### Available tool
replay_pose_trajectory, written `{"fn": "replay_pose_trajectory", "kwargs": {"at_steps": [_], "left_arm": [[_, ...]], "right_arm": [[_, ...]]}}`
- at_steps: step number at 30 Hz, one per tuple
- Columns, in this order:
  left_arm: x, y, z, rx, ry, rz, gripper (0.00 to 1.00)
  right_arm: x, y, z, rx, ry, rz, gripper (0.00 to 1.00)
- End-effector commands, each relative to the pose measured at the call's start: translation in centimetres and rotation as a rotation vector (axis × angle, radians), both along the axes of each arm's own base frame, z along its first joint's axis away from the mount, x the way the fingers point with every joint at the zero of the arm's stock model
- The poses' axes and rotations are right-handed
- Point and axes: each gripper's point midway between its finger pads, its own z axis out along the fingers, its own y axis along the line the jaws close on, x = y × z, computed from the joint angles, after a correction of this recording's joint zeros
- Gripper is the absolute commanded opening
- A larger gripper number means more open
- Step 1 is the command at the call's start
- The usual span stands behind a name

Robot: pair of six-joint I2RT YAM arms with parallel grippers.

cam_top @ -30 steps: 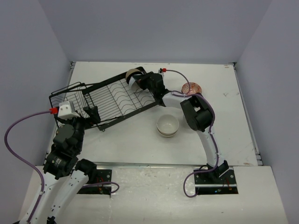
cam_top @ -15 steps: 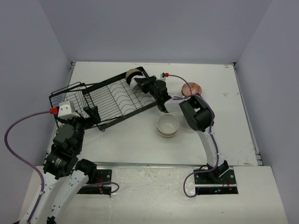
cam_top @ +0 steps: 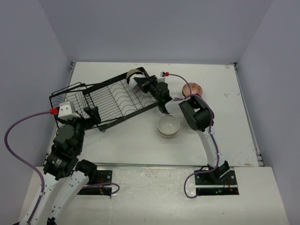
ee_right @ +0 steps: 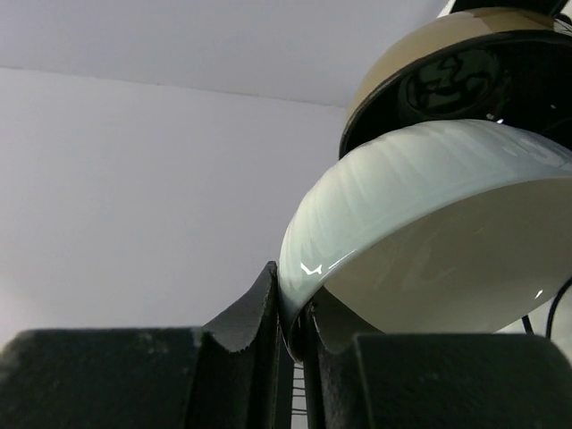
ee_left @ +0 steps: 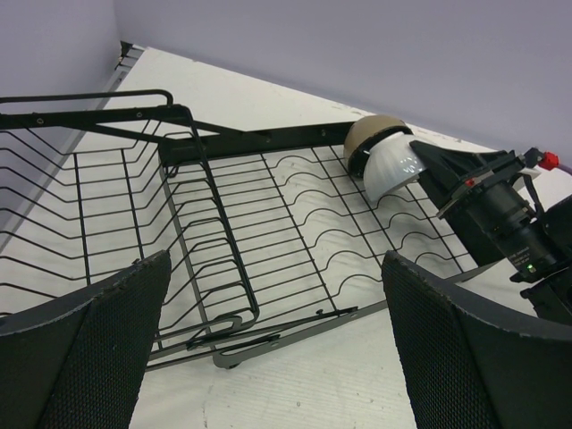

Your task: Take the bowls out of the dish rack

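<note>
The black wire dish rack (cam_top: 108, 98) lies slanted across the table's left half. At its far right end a white bowl (cam_top: 138, 83) stands on edge in front of a beige bowl with a black inside (cam_top: 132, 74). My right gripper (cam_top: 145, 84) is shut on the white bowl's rim (ee_right: 295, 295), one finger outside, one inside. The beige bowl (ee_right: 447, 54) sits just behind it. My left gripper (cam_top: 91, 115) is open and empty over the rack's near left end, its pads (ee_left: 89, 349) wide apart. Both bowls also show in the left wrist view, white (ee_left: 389, 165) and beige (ee_left: 371, 134).
White bowls stacked (cam_top: 168, 126) stand on the table right of the rack. A speckled red-brown bowl (cam_top: 192, 88) sits at the far right. The rack's deeper basket section (cam_top: 70, 101) is at the left end by the left arm.
My right gripper still holds the white bowl and the wrist has risen slightly and turned. The left arm has not moved.
</note>
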Motion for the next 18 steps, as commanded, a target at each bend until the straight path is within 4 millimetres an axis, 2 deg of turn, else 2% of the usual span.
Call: {"fn": "replay_pose_trajectory", "kwargs": {"at_steps": [1, 6, 9, 12, 13, 15, 16, 17, 18], "left_arm": [[0.1, 0.0, 1.0, 0.018, -0.033, -0.007, 1.00], [0.1, 0.0, 1.0, 0.018, -0.033, -0.007, 1.00], [0.1, 0.0, 1.0, 0.018, -0.032, -0.007, 1.00], [0.1, 0.0, 1.0, 0.018, -0.032, -0.007, 1.00], [0.1, 0.1, 1.0, 0.019, -0.032, -0.005, 1.00], [0.1, 0.1, 1.0, 0.018, -0.033, -0.005, 1.00], [0.1, 0.1, 1.0, 0.018, -0.033, -0.004, 1.00], [0.1, 0.1, 1.0, 0.018, -0.033, -0.004, 1.00], [0.1, 0.1, 1.0, 0.018, -0.033, -0.004, 1.00]], "right_arm": [[-1.0, -0.6, 7.4, 0.143, -0.215, 0.021, 0.00], [-1.7, -0.3, 9.0, 0.173, -0.265, 0.059, 0.00], [-2.3, -0.5, 8.8, 0.173, -0.257, 0.072, 0.00], [-3.3, -0.6, 9.8, 0.176, -0.269, 0.099, 0.00], [-3.6, -0.8, 10.9, 0.183, -0.287, 0.103, 0.00], [-4.3, -0.9, 11.4, 0.174, -0.293, 0.119, 0.00], [-5.0, -1.0, 12.8, 0.175, -0.321, 0.126, 0.00], [-5.3, -1.1, 13.4, 0.170, -0.337, 0.131, 0.00], [-5.7, -1.3, 13.4, 0.156, -0.343, 0.138, 0.00]]}}
